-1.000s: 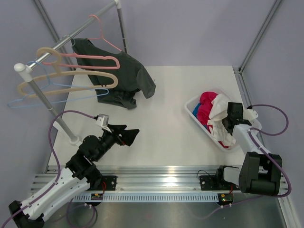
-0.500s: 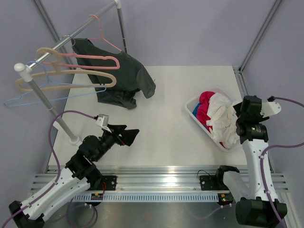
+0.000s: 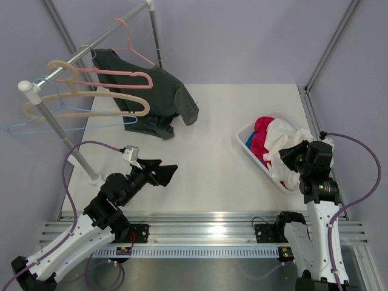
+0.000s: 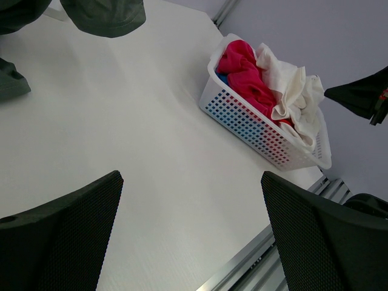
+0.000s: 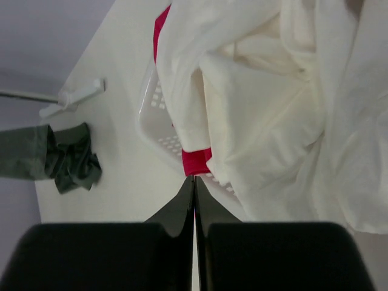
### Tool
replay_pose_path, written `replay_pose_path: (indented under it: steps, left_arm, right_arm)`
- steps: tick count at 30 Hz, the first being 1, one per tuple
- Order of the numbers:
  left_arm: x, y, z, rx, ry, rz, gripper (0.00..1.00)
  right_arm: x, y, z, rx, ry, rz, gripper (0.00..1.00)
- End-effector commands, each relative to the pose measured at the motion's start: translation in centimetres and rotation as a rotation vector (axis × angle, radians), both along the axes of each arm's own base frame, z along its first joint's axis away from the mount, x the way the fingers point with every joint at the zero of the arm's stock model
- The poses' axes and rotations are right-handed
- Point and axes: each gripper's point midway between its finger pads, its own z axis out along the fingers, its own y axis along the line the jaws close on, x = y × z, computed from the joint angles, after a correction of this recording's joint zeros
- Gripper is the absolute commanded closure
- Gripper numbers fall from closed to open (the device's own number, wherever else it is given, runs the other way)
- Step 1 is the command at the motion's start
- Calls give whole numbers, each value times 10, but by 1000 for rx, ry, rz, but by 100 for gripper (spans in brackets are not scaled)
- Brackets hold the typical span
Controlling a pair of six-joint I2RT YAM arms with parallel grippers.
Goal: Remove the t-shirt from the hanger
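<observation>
Swung inward since a moment ago, our right gripper (image 3: 295, 156) hangs at the edge of the crumpled white t-shirt (image 3: 284, 144), which is heaped on a magenta garment (image 3: 262, 134) in the perforated plastic basket (image 3: 245, 137). Only its wrist view shows the jaws pressed together. The slim salmon-pink hanger (image 3: 115, 72) holds the dark green garment, and the jaws of our left gripper (image 3: 167, 173) gape wide.
</observation>
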Motion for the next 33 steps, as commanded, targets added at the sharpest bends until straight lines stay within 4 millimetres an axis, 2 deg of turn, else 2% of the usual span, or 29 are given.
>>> replay_pose_path:
  steps: [1, 7, 8, 9, 10, 12, 17, 21, 27, 30, 32, 33]
  left_arm:
    - [1, -2, 26, -64, -49, 0, 1]
    - [0, -3, 17, -74, -30, -4, 1]
    - [-1, -4, 17, -77, -27, -10, 1]
    - [-3, -5, 19, -81, -31, -22, 1]
    - [-4, -6, 20, -81, -33, -30, 1]
    - [-5, -6, 20, -81, -33, -35, 1]
    - [-7, -6, 23, -88, -41, -41, 1]
    - [-8, -7, 23, -98, -43, -47, 1]
    - [-7, -9, 19, -90, -32, -53, 1]
    - [-6, -7, 16, -71, -22, -42, 1]
    - [-4, -5, 19, -69, -27, -27, 1]
    - [-4, -4, 20, -67, -25, -24, 1]
  right_arm:
    - [0, 31, -3, 99, -22, 154, 100]
    - [18, -8, -62, 50, 150, -74, 100]
    - [18, -17, -71, 43, 182, -133, 100]
    - [16, -37, -81, 1, 214, -242, 100]
    - [17, -43, -89, -12, 237, -278, 100]
    - [16, -57, -92, -46, 247, -357, 100]
    - [19, -79, -85, -75, 192, -495, 100]
    - [24, -92, -109, -117, 272, -556, 100]
    - [35, -89, -145, -97, 345, -550, 100]
    - [38, -89, -143, -101, 360, -545, 100]
    - [37, -91, -129, -118, 350, -540, 100]
    - [39, -93, -115, -125, 322, -541, 100]
